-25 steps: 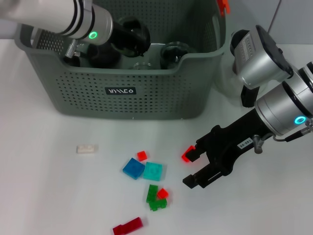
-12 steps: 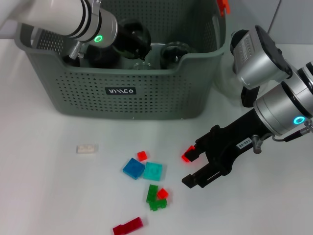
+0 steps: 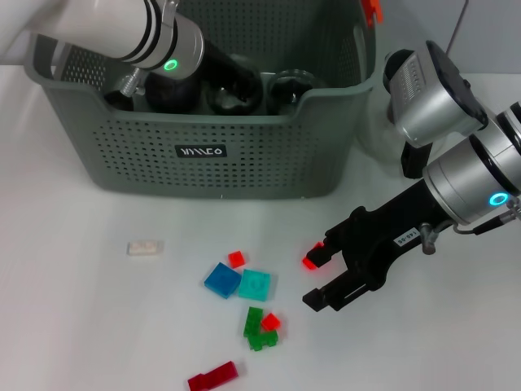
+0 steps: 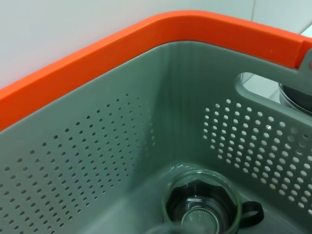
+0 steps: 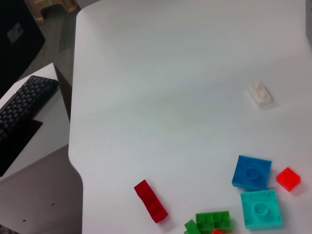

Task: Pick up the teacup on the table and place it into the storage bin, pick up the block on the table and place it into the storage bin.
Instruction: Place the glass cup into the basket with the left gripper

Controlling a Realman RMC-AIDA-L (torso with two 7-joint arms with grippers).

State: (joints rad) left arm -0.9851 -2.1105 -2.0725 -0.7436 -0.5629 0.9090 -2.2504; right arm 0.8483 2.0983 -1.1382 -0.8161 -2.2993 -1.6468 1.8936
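The right gripper (image 3: 319,277) hangs low over the white table (image 3: 73,326), its black fingers spread wide and pinching nothing. A small red block (image 3: 310,261) lies just beside the upper finger, near the gap's mouth, so the gripper probably needs only a short shift to straddle it. More blocks lie scattered farther toward the robot's left. The right arm reaches in from the right, forearm angled down.

The left gripper (image 3: 224,85) is deep inside the grey storage bin (image 3: 244,155), apparently lowering the teacup; its fingers are nearly closed, but I cannot tell whether they are starting to open. A glass teacup (image 4: 202,207) sits on the bin floor.
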